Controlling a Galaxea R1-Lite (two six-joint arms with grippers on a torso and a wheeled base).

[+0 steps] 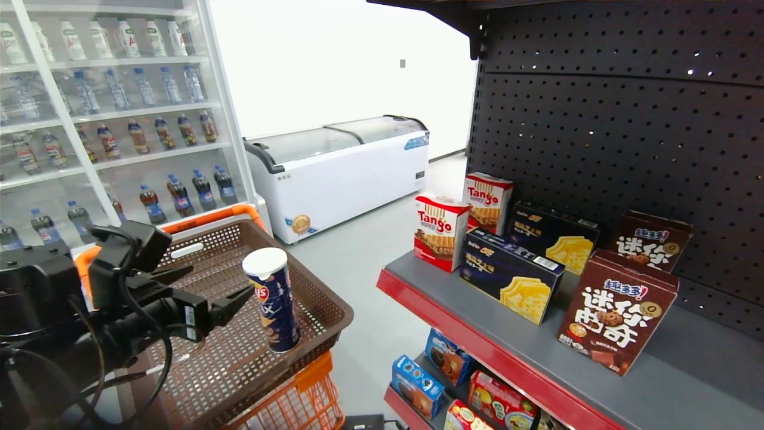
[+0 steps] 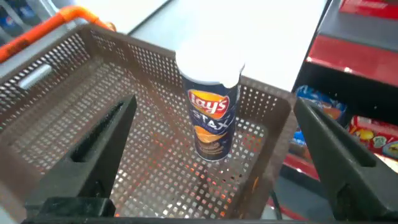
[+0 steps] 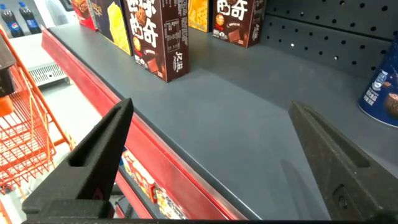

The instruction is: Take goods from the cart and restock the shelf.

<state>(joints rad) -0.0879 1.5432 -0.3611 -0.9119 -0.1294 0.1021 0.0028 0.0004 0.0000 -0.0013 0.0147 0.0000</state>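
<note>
Left gripper (image 1: 222, 279): jaws spread wide, nothing held. It is held over the brown perforated plastic basket (image 1: 325, 310), which is seated on top of the orange wire cart (image 1: 301, 406).

Task item: a dark blue cylindrical chip can with a white lid (image 1: 273, 298) is seen upright on the basket floor, near the basket's shelf-side corner. In the left wrist view the can (image 2: 211, 118) is framed between the two black fingers (image 2: 93, 155) but lies ahead of their tips; no contact can be made out.

Right gripper (image 3: 211, 104): jaws likewise wide apart and empty, hovering above a bare stretch of the grey shelf board with red front edge (image 1: 453, 298).

Stock on that board, front to back in pairs against the black pegboard back panel (image 1: 597, 137):
- red-and-white wafer boxes (image 1: 440, 232), at the aisle end
- dark blue boxes with yellow biscuit pictures (image 1: 512, 276), beside them
- brown cookie boxes (image 1: 618, 310), next along

More packages are noted on the lower shelf.

Background: a glass-door drinks cooler (image 1: 107, 119) and a white chest freezer (image 1: 340, 167).
</note>
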